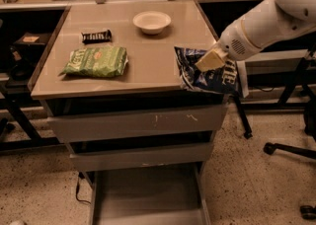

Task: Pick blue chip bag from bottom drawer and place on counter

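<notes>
Hand (pixel 208 61) grips blue chip bag (pixel 217 79) over counter (pixel 148 58) edge.

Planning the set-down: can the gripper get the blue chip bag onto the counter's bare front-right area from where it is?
Probably yes. The gripper, shut on the blue chip bag, hangs at the right edge of the counter; the green chip bag and bowl lie well clear of that patch.
</notes>
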Robot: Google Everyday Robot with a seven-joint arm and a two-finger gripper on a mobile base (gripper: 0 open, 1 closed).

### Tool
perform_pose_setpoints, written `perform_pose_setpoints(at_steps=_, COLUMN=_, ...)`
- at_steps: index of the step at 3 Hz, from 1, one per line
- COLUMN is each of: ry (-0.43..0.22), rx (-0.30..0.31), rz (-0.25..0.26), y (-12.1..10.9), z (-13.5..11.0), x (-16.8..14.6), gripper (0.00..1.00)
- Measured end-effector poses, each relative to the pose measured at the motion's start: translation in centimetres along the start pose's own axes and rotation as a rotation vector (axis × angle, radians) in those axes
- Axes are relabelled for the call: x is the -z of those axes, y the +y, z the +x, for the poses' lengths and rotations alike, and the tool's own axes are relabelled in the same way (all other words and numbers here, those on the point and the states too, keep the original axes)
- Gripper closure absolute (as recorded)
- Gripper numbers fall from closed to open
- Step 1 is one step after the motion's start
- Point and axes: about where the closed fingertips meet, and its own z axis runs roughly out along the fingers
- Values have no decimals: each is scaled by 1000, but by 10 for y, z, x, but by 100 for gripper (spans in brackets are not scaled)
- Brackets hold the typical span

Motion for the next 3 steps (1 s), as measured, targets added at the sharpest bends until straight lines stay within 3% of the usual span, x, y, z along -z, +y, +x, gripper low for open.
perform_pose_setpoints(at_steps=1, ry=-8, rx=8, rz=2, y=1, z=-6, x=2, gripper=100)
perform_pose_setpoints(at_steps=2, ry=1, rx=-13, rz=-28, y=-7, z=-5, x=-3, gripper=100)
perform_pose_setpoints(at_steps=3, ry=12, rx=10, rz=-78, y=-25, z=-21, x=-17, gripper=100)
